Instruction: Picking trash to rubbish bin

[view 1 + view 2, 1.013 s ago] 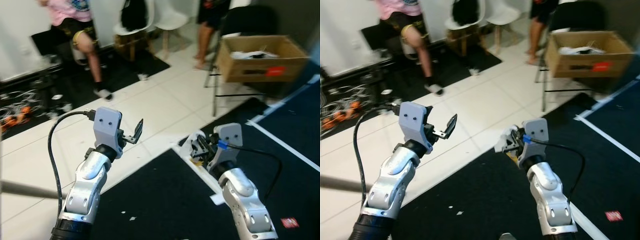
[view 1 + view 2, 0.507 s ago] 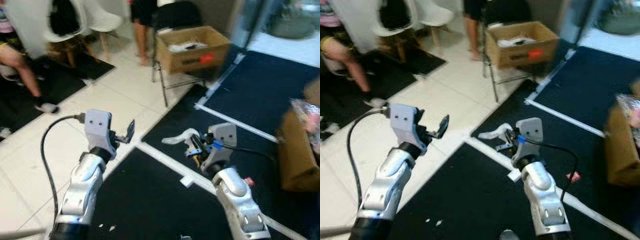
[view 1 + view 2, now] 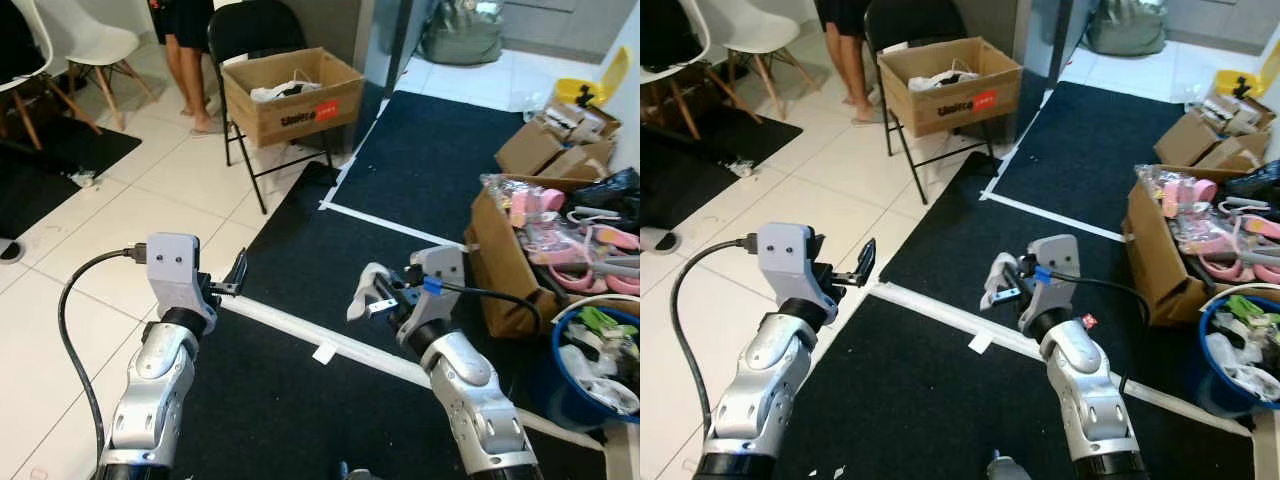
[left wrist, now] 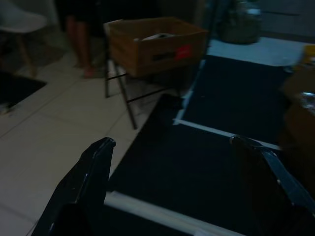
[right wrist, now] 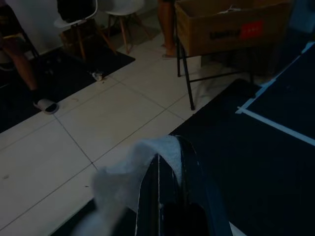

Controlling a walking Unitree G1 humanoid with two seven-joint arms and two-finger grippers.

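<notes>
My right gripper (image 3: 384, 299) is shut on a crumpled white piece of trash (image 3: 366, 290), held above the black mat; the trash (image 5: 129, 173) drapes over the closed fingers (image 5: 167, 189) in the right wrist view. Over the seam between white tiles and mat, my left gripper (image 3: 237, 276) is raised and open with nothing in it; its two fingers (image 4: 93, 169) stand wide apart. A blue bin (image 3: 598, 362) holding rubbish stands on the floor at the far right.
A cardboard box (image 3: 290, 92) rests on a black folding chair ahead. An open box of pink items (image 3: 505, 262) stands beside the bin. A white scrap (image 3: 324, 352) lies on the white tape line (image 3: 300, 330). A person's legs (image 3: 188, 60) and white chairs (image 3: 90, 45) are at the back left.
The camera has swung to the right, bringing the blue bin and the boxes into view. Both grippers keep their pose; the right still holds the white trash.
</notes>
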